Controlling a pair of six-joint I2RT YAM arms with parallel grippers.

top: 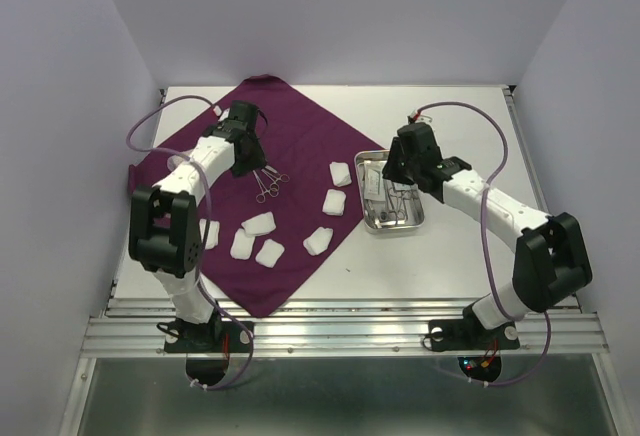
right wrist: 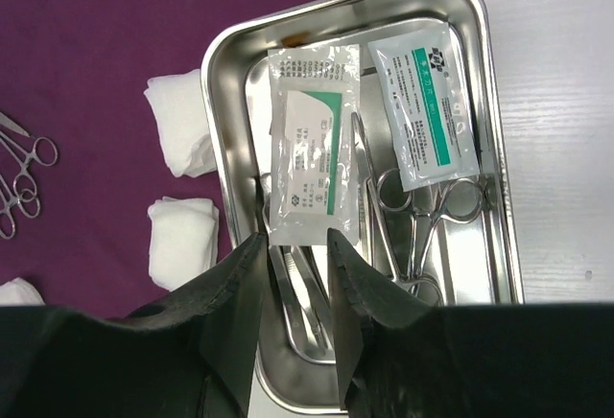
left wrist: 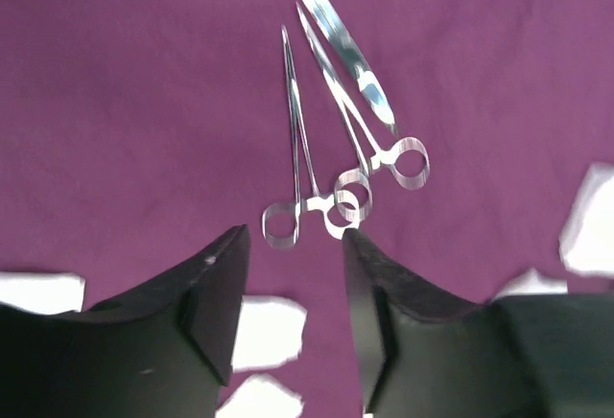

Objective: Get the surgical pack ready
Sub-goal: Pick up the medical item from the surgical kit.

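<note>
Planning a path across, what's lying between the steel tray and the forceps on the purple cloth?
Two white gauze pads, lying on the cloth beside the tray; clearest in the right wrist view.

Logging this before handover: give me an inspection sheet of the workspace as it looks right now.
Surface: white table, purple cloth laid cornerwise on its left part.
Job's things: gauze pads and forceps on the cloth; steel tray holds two sealed packets and instruments.
Clutter: nothing seen.
Grippers: left gripper open over the forceps; right gripper open over the tray.
Cables: a pale hose loops along each arm.
Surroundings: plain white walls.
</note>
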